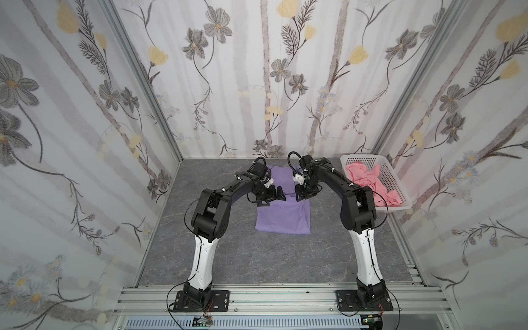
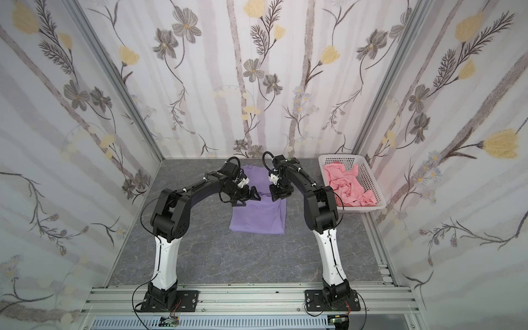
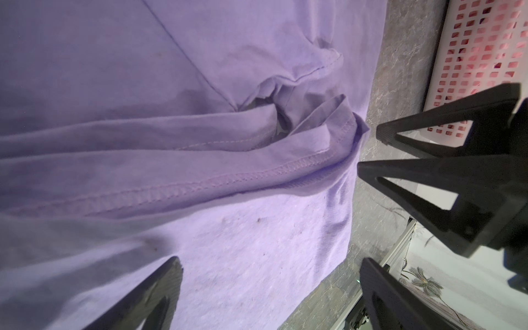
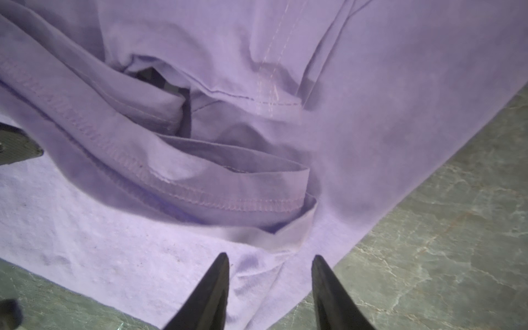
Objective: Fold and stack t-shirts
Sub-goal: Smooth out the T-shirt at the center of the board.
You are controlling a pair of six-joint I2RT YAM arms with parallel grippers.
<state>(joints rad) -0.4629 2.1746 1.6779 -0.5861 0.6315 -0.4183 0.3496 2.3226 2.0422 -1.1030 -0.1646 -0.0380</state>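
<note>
count: two pincers, two garments, one basket.

one lavender-purple cotton t-shirt (image 1: pixel 283 220) lies on the grey marbled tabletop (image 1: pixel 257 257), mid-table between my two arms, folded to a narrow oblong. one stitched hem (image 4: pixel 217 200) crosses it as a loose, rumpled ridge; both wrist views show it.

my left pincer (image 3: pixel 271 260): jaws spread wide, over the shirt's middle.

my right pincer (image 4: pixel 271 256): jaws apart, tips aimed down at the shirt's right edge, just beside the hem's end. whether the tips touch cloth, i cannot tell.

in both top views the pincers face each other across the shirt, near but apart.

one crumpled salmon-pink garment (image 1: pixel 368 180) sits heaped in the one white perforated plastic basket (image 1: pixel 394 183), at the table's far right corner, well apart from the purple shirt.
</note>
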